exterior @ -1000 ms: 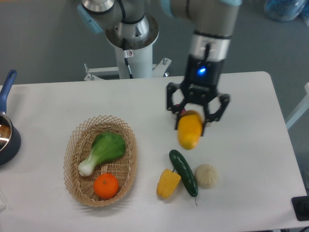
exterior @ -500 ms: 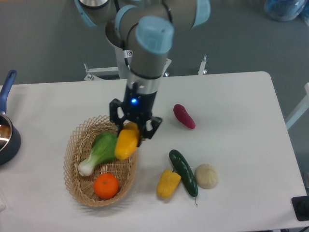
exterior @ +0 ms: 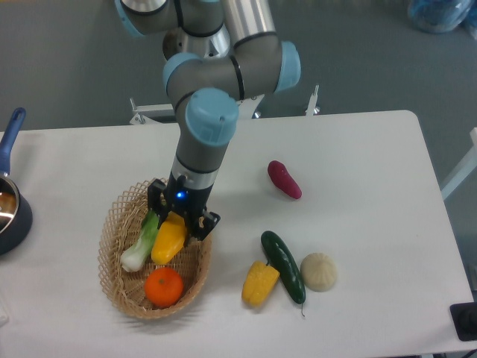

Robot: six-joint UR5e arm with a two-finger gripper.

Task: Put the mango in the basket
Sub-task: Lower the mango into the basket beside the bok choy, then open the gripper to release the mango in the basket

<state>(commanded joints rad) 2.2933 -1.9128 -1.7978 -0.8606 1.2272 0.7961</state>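
Observation:
The mango [exterior: 168, 239], yellow with an orange blush, hangs in my gripper [exterior: 179, 218], which is shut on its upper end. It is about level with the wicker basket's rim, over the middle, partly covering the green bok choy [exterior: 140, 246]. An orange [exterior: 163, 287] lies in the basket's near end, just below the mango. I cannot tell if the mango touches the basket floor.
On the table right of the basket lie a yellow corn piece [exterior: 259, 283], a dark green cucumber [exterior: 283, 266], a pale round bun [exterior: 319, 271] and a purple sweet potato [exterior: 285, 180]. A dark blue pot [exterior: 10, 209] stands at the left edge.
My gripper carried the mango from the right of the table leftward to the basket, then lowered it to about the rim over the bok choy. The sweet potato is now uncovered.

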